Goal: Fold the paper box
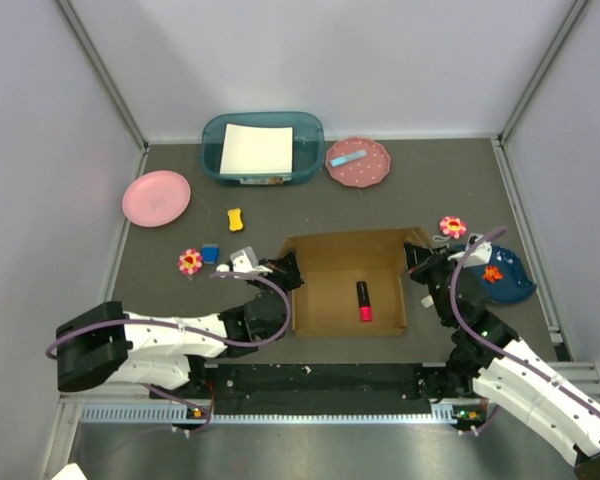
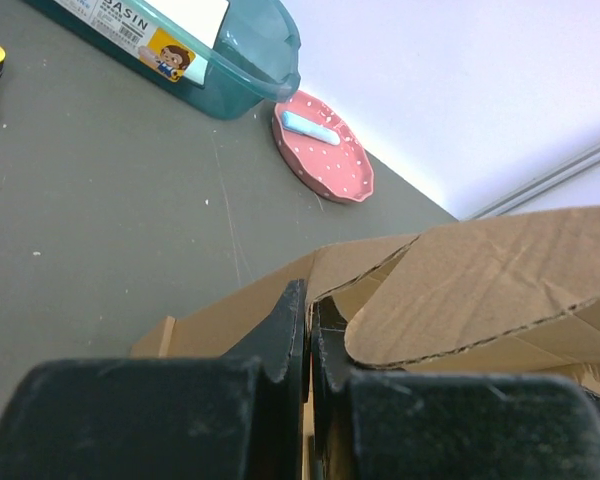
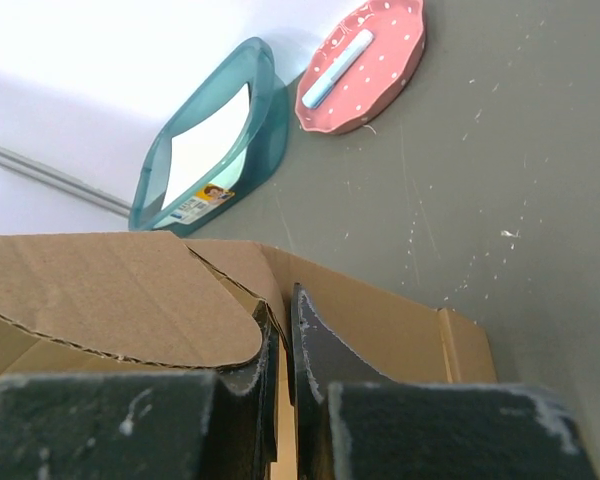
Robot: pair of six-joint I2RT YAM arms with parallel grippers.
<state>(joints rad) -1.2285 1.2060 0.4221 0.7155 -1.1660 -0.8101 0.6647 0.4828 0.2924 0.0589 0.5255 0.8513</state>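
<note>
My left gripper and right gripper, nearest the lenses, each pinch a side wall of the paper box, which lies mid-table between my arms. The teal bin has a label reading "BASIN", partly cut off. A pink-and-black marker lies inside the box.
</note>
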